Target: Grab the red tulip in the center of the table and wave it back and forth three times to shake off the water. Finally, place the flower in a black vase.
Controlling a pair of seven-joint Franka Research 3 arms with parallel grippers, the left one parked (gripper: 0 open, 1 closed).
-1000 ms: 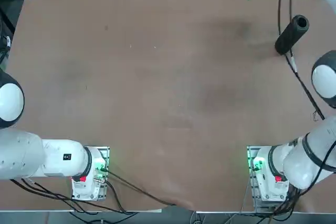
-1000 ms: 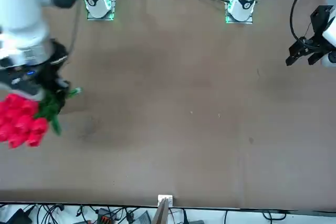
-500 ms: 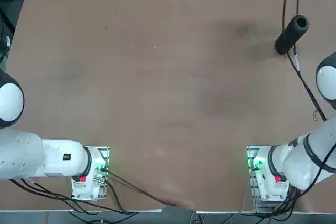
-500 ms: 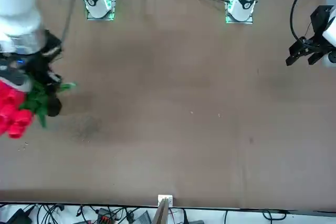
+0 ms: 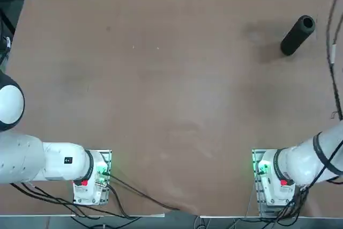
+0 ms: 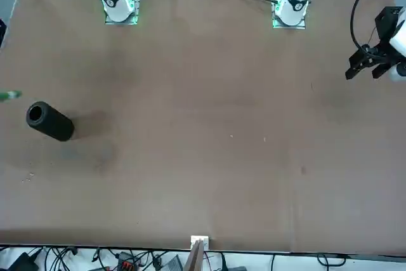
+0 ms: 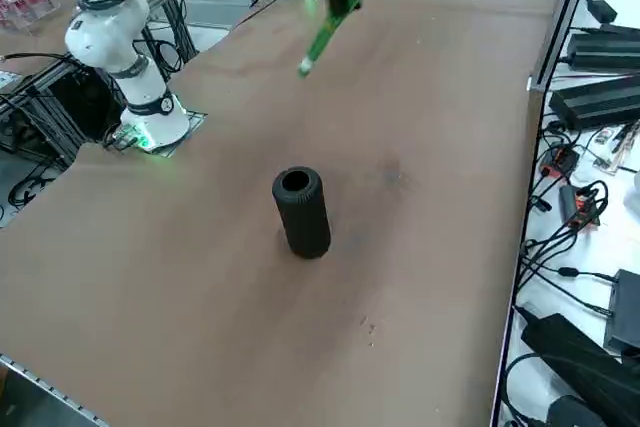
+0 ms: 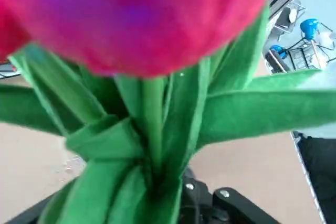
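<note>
Right tool [image 8: 173, 203] clamps the red tulip [image 8: 147, 129], raised above the table [image 7: 200, 277].

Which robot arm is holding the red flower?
The right arm: its right gripper is shut on the red tulip, leaves filling its wrist camera. The parked arm's gripper holds nothing.

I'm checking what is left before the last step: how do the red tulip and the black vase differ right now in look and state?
The red tulip has red blooms over green leaves and stems; the black vase is plain matte black. The tulip is held in the air by the right gripper, jaws shut on its stems; the vase stands free on the table. The tulip's stem ends hang away from the vase's mouth, which is open with nothing showing in it.
</note>
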